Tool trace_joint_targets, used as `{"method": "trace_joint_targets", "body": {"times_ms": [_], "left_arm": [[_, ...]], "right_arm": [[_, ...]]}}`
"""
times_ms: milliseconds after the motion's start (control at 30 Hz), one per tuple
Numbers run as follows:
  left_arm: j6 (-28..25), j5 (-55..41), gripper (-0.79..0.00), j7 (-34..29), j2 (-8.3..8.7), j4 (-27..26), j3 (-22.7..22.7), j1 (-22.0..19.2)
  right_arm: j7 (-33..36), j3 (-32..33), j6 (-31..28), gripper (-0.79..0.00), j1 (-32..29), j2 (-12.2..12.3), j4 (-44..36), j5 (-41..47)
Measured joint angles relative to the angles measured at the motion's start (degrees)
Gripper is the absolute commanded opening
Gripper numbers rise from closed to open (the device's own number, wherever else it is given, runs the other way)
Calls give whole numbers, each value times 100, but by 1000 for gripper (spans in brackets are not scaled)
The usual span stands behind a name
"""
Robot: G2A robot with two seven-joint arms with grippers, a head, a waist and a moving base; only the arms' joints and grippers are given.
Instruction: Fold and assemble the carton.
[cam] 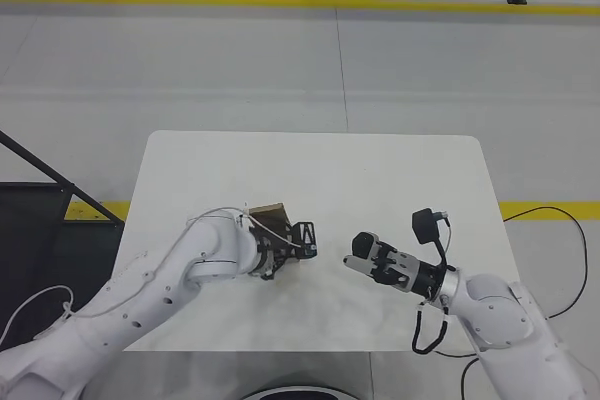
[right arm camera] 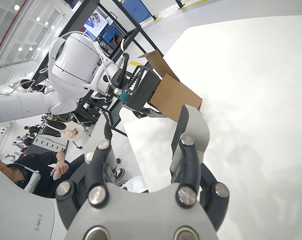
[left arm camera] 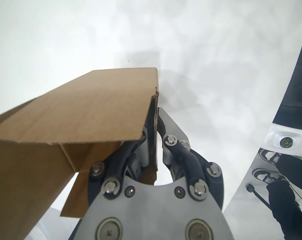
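Observation:
The brown cardboard carton (cam: 268,213) hangs partly opened above the white table (cam: 380,170), mostly hidden under my left arm in the top view. My left gripper (left arm camera: 156,123) is shut on the corrugated edge of one carton flap (left arm camera: 154,116); the carton's broad panel (left arm camera: 78,111) runs off beside it. The right wrist view has the carton (right arm camera: 177,96) a short way ahead, with the left gripper (right arm camera: 151,111) clamped at its near end. My right gripper (cam: 355,254) hovers to the right of the carton, open, with nothing between its fingers (right arm camera: 194,123).
Bare white tabletop (cam: 400,190) lies behind and to the right of the carton. A black frame (cam: 30,160) and a dark panel stand off the table's left side. Cables (cam: 550,215) trail past the right edge.

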Motion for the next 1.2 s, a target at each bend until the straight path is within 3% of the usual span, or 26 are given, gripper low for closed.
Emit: {"method": "trace_joint_targets", "body": {"times_ms": [367, 867, 1200], "left_arm": [[-146, -287, -785, 11, -73, 399, 278, -265], [-109, -509, -785, -26, -34, 702, 1149, -848], [-109, -1021, -785, -26, -18, 816, 1466, -1200]], "right_arm": [[4, -48, 23, -228, 38, -2, 13, -21], [26, -86, 26, -237, 78, 0, 41, -10], [22, -100, 33, -234, 83, 2, 50, -10]]}}
